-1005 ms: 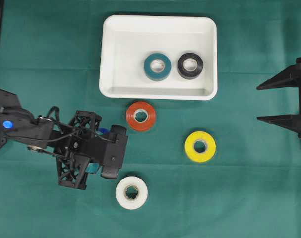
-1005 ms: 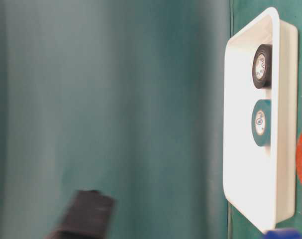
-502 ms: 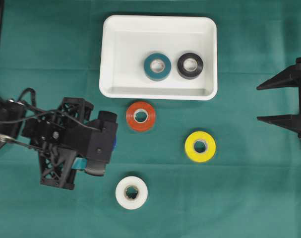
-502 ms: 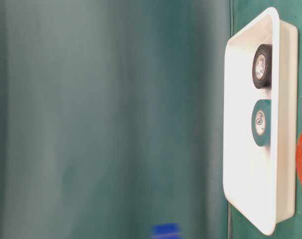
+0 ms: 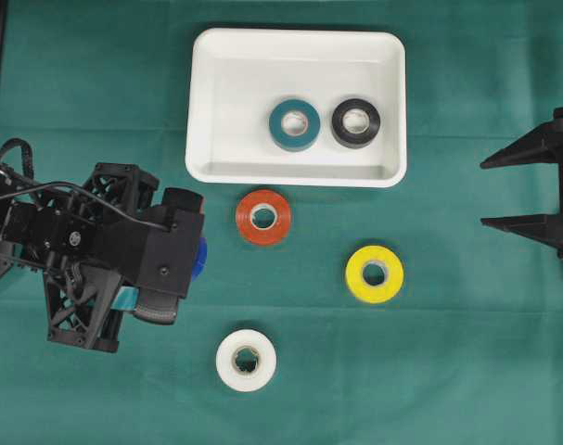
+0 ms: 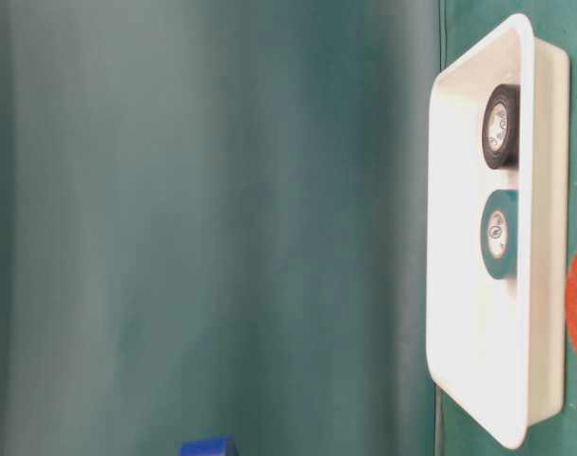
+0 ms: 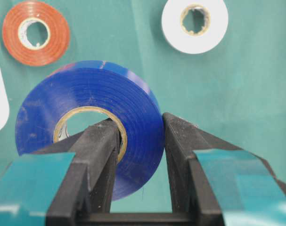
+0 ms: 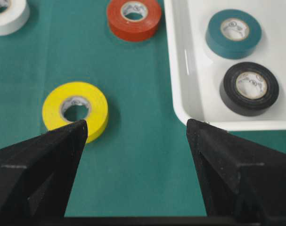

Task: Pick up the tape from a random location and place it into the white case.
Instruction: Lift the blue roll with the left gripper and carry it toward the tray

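Observation:
My left gripper (image 7: 140, 121) is shut on a blue tape (image 7: 86, 92), one finger through its core and the other on its outer face. From overhead the gripper (image 5: 198, 260) sits at the left of the table, and only a sliver of the blue tape (image 5: 201, 259) shows past its body. The white case (image 5: 295, 176) lies at the back centre, holding a teal roll (image 5: 279, 130) and a black roll (image 5: 340, 128). My right gripper (image 5: 483, 193) is open at the right edge, with nothing between its fingers.
Three loose rolls lie on the green cloth: red (image 5: 244, 219) just in front of the case, yellow (image 5: 393, 275) to the right, white (image 5: 225, 362) near the front. The right wrist view has the yellow roll (image 8: 51, 106) and the case corner (image 8: 180, 70) ahead.
The left arm has risen straight up, carrying the blue tape with it. The right arm has not moved.

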Robot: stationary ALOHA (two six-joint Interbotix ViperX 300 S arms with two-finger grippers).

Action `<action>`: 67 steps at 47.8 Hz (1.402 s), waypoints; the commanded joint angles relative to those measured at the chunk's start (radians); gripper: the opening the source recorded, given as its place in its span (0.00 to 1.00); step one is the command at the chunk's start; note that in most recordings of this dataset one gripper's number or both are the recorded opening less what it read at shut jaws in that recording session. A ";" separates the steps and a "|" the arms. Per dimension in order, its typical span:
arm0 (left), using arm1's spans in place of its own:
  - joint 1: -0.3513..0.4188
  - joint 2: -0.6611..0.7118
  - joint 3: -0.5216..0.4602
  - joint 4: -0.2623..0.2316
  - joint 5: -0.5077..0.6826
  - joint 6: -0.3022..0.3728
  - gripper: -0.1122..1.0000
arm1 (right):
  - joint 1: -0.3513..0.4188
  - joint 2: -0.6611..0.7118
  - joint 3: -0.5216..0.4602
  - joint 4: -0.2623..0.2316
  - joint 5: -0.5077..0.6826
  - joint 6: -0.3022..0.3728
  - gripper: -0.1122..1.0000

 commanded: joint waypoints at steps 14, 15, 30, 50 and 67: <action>0.002 -0.020 -0.025 0.005 -0.002 0.000 0.30 | 0.002 0.003 -0.025 -0.005 0.015 -0.003 0.82; 0.002 -0.020 -0.025 0.003 -0.002 0.000 0.30 | 0.002 0.003 -0.025 -0.005 0.015 -0.003 0.82; 0.002 -0.020 -0.025 0.003 0.000 0.000 0.30 | 0.002 0.006 -0.025 -0.005 0.015 -0.003 0.82; 0.002 -0.020 -0.025 0.005 -0.002 0.000 0.30 | 0.002 0.006 -0.025 -0.006 0.015 -0.003 0.82; 0.032 -0.020 -0.020 0.005 -0.002 0.002 0.30 | 0.000 0.005 -0.025 -0.020 0.015 -0.003 0.82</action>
